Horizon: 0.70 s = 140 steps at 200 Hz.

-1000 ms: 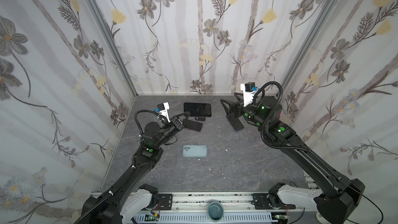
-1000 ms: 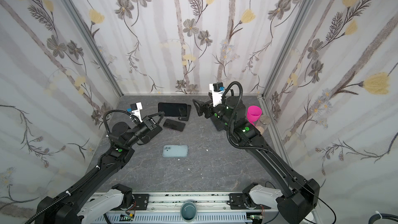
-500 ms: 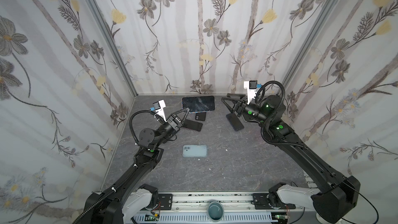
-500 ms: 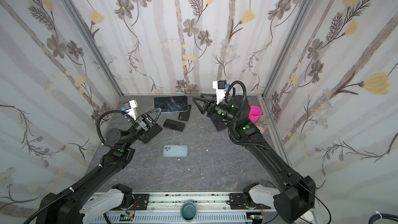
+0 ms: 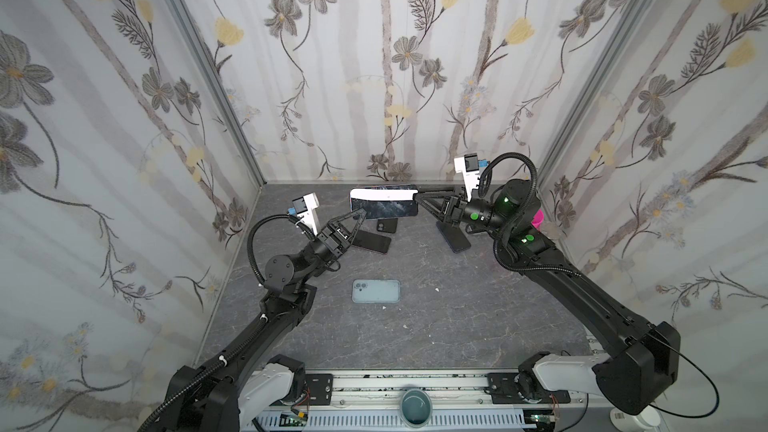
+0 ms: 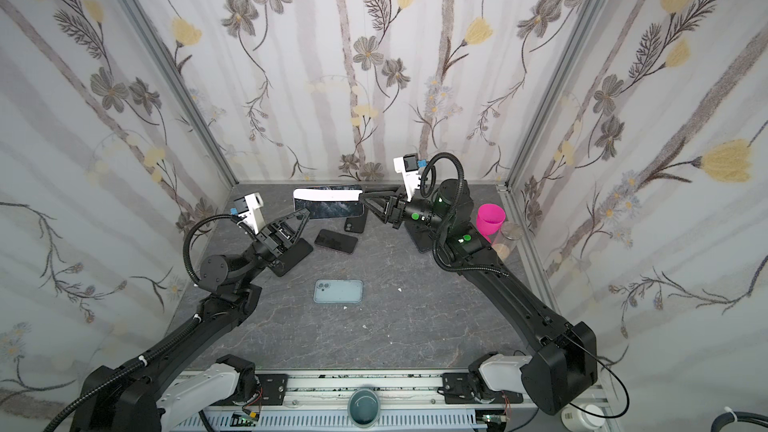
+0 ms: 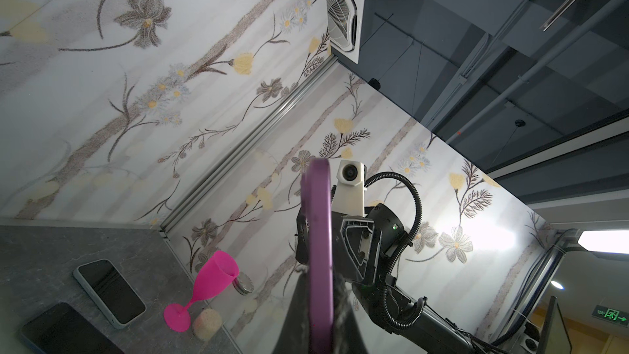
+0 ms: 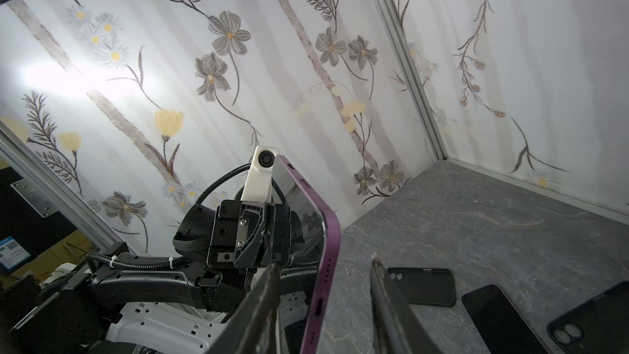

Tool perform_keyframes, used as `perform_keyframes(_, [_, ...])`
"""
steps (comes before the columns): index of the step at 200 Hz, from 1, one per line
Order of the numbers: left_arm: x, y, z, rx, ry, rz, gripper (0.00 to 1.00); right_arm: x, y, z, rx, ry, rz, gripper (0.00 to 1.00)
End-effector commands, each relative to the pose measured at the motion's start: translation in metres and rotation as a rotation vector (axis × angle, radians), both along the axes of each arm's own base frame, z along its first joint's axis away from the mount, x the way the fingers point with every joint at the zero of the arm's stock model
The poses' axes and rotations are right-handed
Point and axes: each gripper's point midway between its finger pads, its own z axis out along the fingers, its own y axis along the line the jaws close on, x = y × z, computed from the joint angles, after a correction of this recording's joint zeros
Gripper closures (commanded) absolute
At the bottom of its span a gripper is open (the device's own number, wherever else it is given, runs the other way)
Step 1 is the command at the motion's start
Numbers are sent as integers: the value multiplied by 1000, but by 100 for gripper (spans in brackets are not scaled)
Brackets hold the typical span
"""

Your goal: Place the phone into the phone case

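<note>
A purple-edged phone hangs level in the air above the back of the table. My left gripper is shut on its left end, and the left wrist view shows the purple edge running out from between the fingers. My right gripper straddles the phone's right end. In the right wrist view the phone's edge stands between the two fingers with a gap on each side, so this gripper is open. A pale blue phone case lies flat mid-table.
Under the raised phone lie a black case and a dark phone. Another dark phone lies under the right arm. A pink goblet and a round lid stand by the right wall.
The left gripper has raised the phone a little higher over the back of the table. The right gripper has come to the phone's right end and its jaws have narrowed around it.
</note>
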Motion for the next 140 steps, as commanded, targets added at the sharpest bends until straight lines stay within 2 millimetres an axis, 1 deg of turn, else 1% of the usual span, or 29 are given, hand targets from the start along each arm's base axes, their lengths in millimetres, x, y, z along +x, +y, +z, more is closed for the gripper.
perform_keyframes(1, [-14, 4, 17, -32, -82, -10, 100, -9, 4, 13, 23, -41, 49, 63])
perform_keyframes(23, [-15, 4, 18, -32, -88, -13, 100, -12, 8, 13, 21, -40, 69, 70])
perform_keyframes(55, [-15, 4, 16, -20, -87, -7, 100, -16, 13, 12, 17, -39, 96, 72])
perform_keyframes(68, [-15, 4, 15, -18, -85, -4, 100, -16, 14, 11, 15, -36, 103, 76])
perform_keyframes(106, [-15, 4, 15, -19, -84, -2, 100, -22, 18, 12, 17, -44, 140, 81])
perform_keyframes(130, [-15, 4, 15, -20, -82, 1, 100, -30, 21, 13, 22, -48, 184, 84])
perform_keyframes(140, [-15, 5, 15, -21, -81, 2, 100, -33, 21, 15, 27, -53, 201, 87])
